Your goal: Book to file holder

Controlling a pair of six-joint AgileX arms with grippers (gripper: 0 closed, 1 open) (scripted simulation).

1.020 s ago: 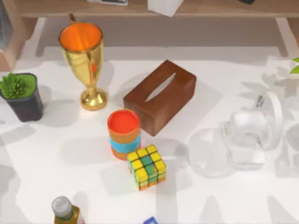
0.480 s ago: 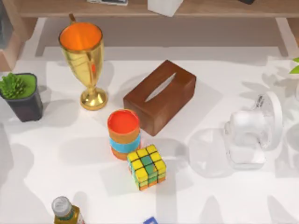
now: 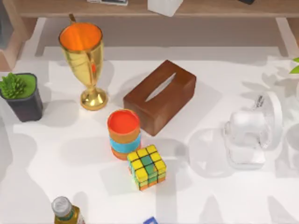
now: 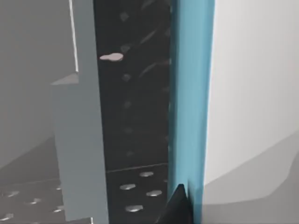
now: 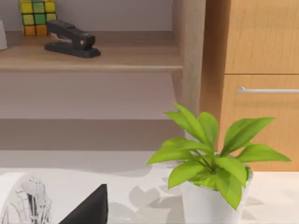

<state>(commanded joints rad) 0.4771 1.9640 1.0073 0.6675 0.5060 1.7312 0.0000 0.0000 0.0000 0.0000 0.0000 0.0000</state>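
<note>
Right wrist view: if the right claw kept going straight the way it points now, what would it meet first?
Probably the white-potted leafy plant, just ahead and a little to one side. Behind it stands the wooden cabinet. Depth is unclear, so the claw might pass beside the pot.

**An office desk, rendered in simulation**

We're looking down on a white tabletop dressed like somebody's desk. There's a brown wooden tissue box in the middle, a shiny gold trophy cup with an orange inside behind it, and a multicoloured puzzle cube out front. A small white desk fan stands on the right, a spiky green plant in a dark grey pot on the left. From the right wrist camera comes more: a light wooden shelf carrying a black stapler, a wooden drawer front with a metal handle, and a leafy green plant in a white pot.
</note>
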